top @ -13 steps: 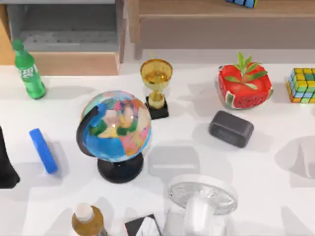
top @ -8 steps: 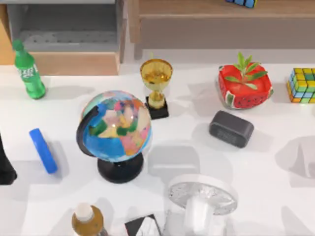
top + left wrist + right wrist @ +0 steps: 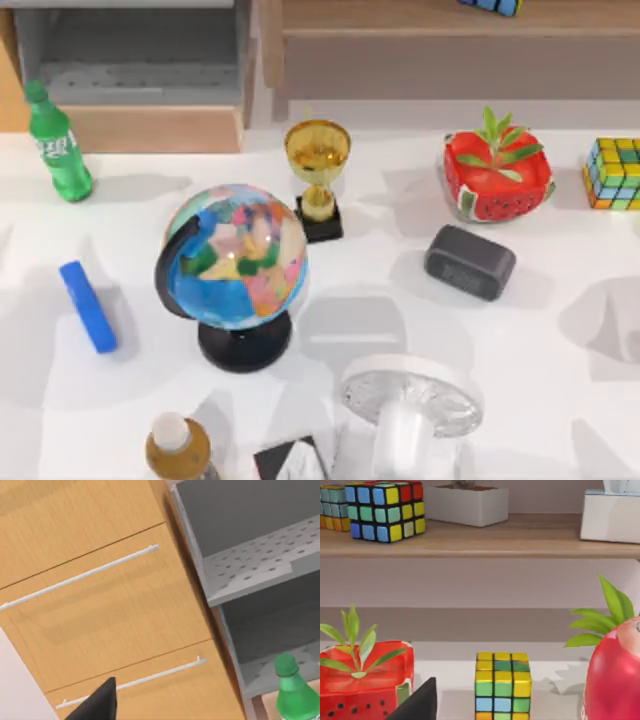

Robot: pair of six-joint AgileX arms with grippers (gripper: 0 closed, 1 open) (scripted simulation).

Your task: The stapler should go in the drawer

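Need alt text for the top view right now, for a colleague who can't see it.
The blue stapler lies on the white table at the left, ungripped, with the open shelf unit beyond it at the back. A globe stands beside the stapler, a green bottle by the shelf unit.

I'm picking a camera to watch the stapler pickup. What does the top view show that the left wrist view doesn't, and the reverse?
Top view alone: the stapler lying on the table left of the globe, plus the trophy. Left wrist view alone: closed wooden fronts with rail handles and a dark tip of the left gripper. Shared: the green bottle and the open shelf unit with its grey inside.
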